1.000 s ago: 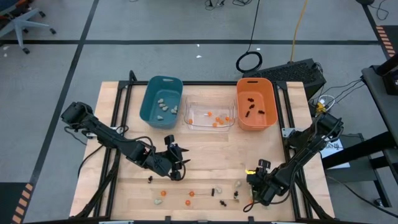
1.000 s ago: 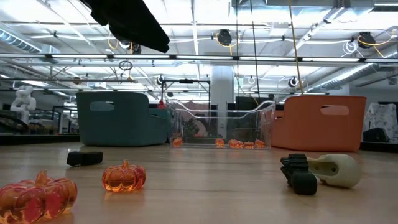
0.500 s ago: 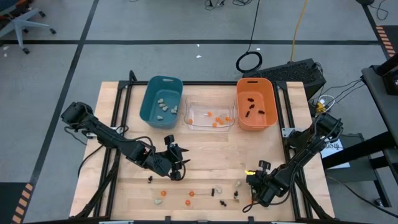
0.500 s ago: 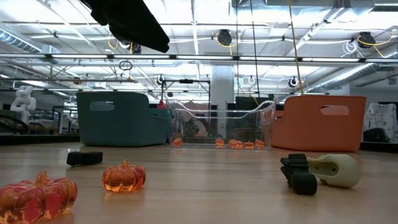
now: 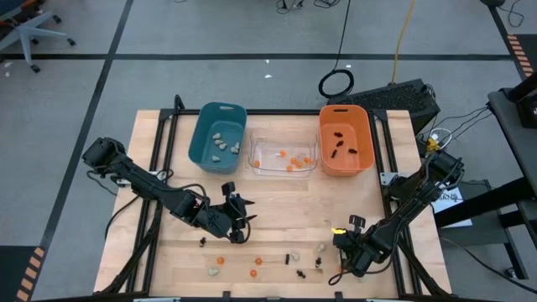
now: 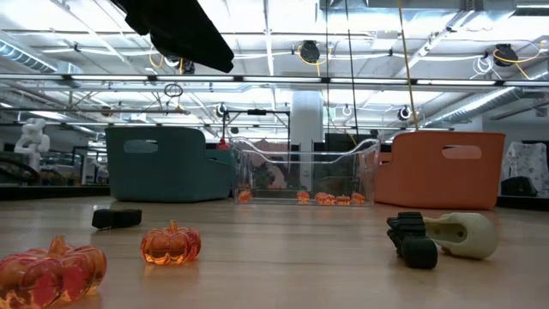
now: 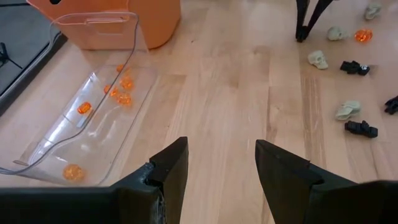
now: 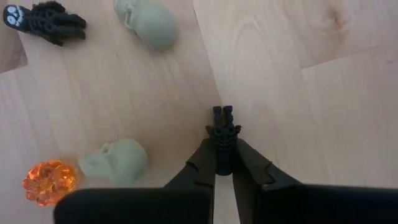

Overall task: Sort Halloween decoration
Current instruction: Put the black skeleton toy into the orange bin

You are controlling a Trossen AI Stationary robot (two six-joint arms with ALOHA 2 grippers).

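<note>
Halloween trinkets lie near the table's front edge: orange pumpkins point(image 6: 170, 245), black spidery ones point(image 6: 116, 218) and pale skulls point(image 6: 461, 233). In the right wrist view, my right gripper point(image 8: 222, 138) points steeply down at the front right point(image 5: 342, 254), shut on a small black spidery trinket point(image 8: 222, 121). Two skulls point(image 8: 118, 160) point(image 8: 149, 25), a pumpkin point(image 8: 46, 180) and another black trinket point(image 8: 46, 18) lie beside it. My left gripper point(image 7: 221, 162) hangs open over bare wood left of centre point(image 5: 241, 225), with nothing between its fingers. My right gripper pinches the black spidery trinket's near end point(image 8: 222, 140) between its two fingertips point(image 8: 208, 152). The fingers come from above, pointing steeply down. The trinket's far end point(image 8: 222, 113) sticks out past the tips. Whether it is off the wood, I cannot tell.
At the back stand a teal bin point(image 5: 204, 143) with skulls, a clear bin point(image 5: 252, 159) with pumpkins and an orange bin point(image 5: 324, 151) with black trinkets. Bare wood lies between the bins and the front row of trinkets.
</note>
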